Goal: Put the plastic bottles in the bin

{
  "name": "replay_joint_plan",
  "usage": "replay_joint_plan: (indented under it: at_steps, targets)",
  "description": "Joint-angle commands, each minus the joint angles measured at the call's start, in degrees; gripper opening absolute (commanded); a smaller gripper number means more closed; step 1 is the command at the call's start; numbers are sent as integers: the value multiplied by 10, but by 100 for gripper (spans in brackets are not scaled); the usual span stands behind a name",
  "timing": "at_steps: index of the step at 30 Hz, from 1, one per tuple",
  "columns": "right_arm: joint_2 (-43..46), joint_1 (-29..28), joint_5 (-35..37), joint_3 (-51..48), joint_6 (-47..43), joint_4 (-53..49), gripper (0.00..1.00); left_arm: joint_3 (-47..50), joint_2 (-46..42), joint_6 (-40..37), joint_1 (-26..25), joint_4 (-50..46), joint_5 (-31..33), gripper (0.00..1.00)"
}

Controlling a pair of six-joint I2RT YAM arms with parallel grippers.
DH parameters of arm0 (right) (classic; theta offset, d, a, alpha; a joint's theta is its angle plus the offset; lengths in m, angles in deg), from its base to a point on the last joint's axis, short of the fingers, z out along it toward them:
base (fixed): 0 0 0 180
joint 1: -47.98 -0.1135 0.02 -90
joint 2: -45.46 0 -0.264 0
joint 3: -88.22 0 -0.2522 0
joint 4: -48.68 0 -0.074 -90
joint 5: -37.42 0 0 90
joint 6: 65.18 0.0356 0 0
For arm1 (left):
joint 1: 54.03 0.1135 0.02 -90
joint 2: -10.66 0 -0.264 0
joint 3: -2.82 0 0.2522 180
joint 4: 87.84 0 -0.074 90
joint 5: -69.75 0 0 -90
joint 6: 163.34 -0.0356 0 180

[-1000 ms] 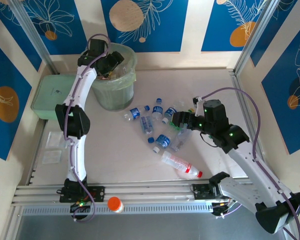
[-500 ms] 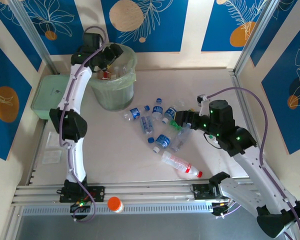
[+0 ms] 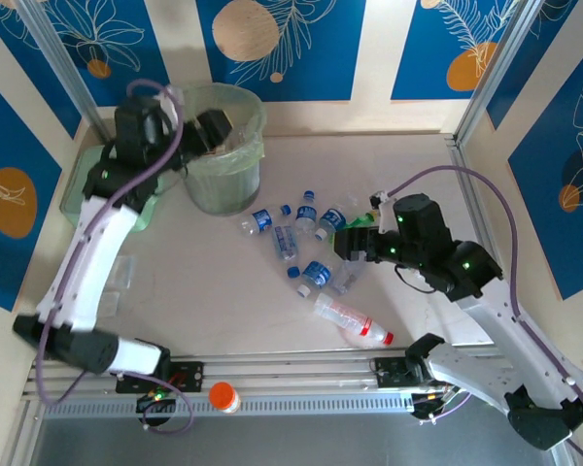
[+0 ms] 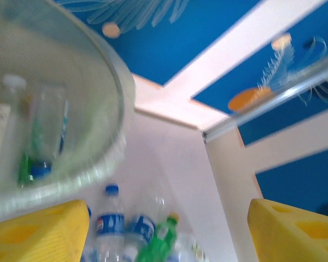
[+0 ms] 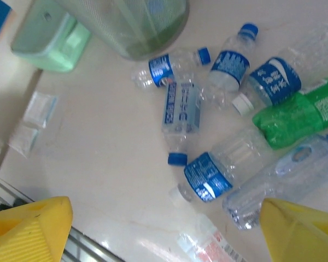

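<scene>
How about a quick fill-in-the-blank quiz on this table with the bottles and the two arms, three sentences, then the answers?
1. The bottle lowest in the top view has a ____ cap.
2. In the top view, the flat lidded box sits on the ____ side of the bin.
3. The right pincer hovers above the loose bottles with its jaws ____.
Missing words: red; left; open.

One camera looks down from behind my bases over the whole table (image 3: 204, 282). My left wrist view hugs the bin (image 4: 71, 109); my right looks closely down on the plastic bottles (image 5: 180, 106) all three share.
</scene>
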Motion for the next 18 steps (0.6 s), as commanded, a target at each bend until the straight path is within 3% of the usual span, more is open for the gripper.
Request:
replay_joint_plan:
  at_steps: [1,6,9,11,18]
  targets:
    - [-23,-36,35,27,-5,-94,89,109,-70,-27,-23,41,18,76]
    - [-101,-89,43,31,-13,-188,89,238,-161,-64,-38,22,-7,76]
    - [-160,-146,94,31,-10,-247,91,296,-204,-101,-39,4,-19,76]
    - [-189,-186,98,33,-18,-251,92,324,-229,-123,-38,0,-20,77]
    - [-324,-228,110,54,-64,-263,96,388,-281,-160,-37,11,29,78]
